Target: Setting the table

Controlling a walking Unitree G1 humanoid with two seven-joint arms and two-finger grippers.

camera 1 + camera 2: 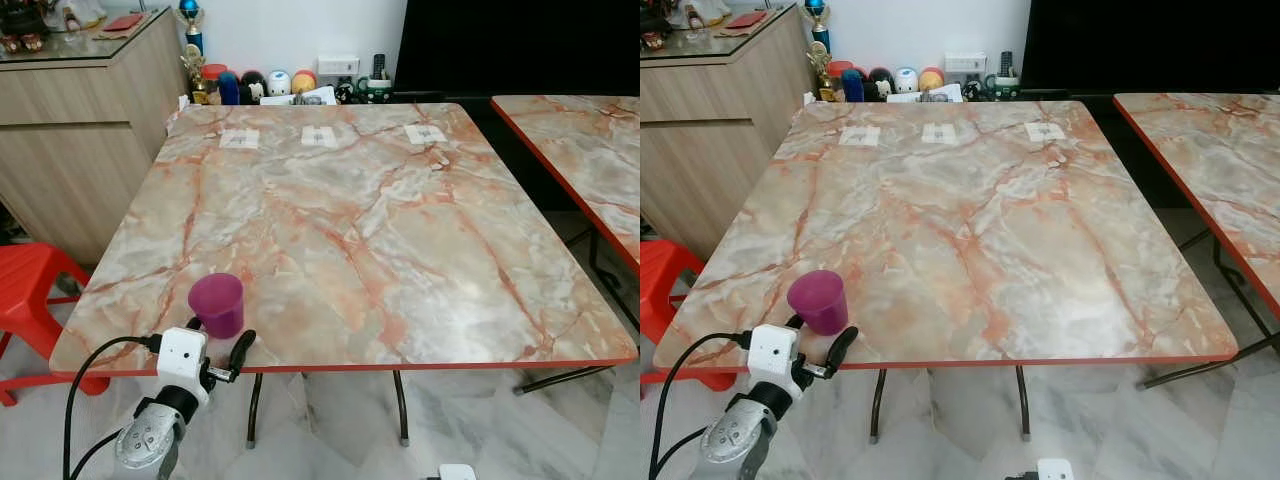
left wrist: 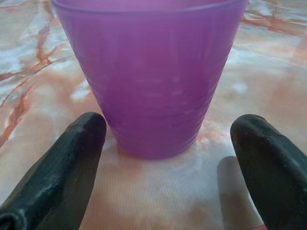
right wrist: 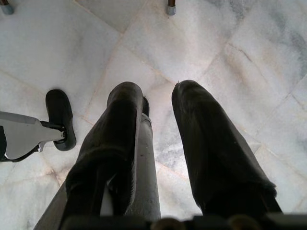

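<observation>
Cup (image 1: 217, 304), purple, upright on the marble table (image 1: 400, 240), right at the near edge by the near-left corner. Left gripper (image 2: 168, 143) sits at that same edge, jaws spread wide with one black finger (image 2: 72, 158) on each side of the cup's base, and there's clear tabletop showing between the right finger and the cup wall, so that one's not touching. Wrist view puts the cup between them, standing flat on the marble.

Right gripper (image 3: 158, 124) hangs below the table over the pale floor (image 3: 240, 72), fingers close together with a narrow gap, holding nothing.

Left of the table, a red stool (image 1: 25, 290) stands just beside the near corner. Moving up the table: three small white cards (image 1: 318, 135) lie in a row along the far edge. Behind that edge, a cluster of colourful ornaments (image 1: 255, 85) against the wall, and a wooden cabinet (image 1: 70, 140) off the far-left corner. To the right, a second table (image 1: 585, 150) stands near, apart.
</observation>
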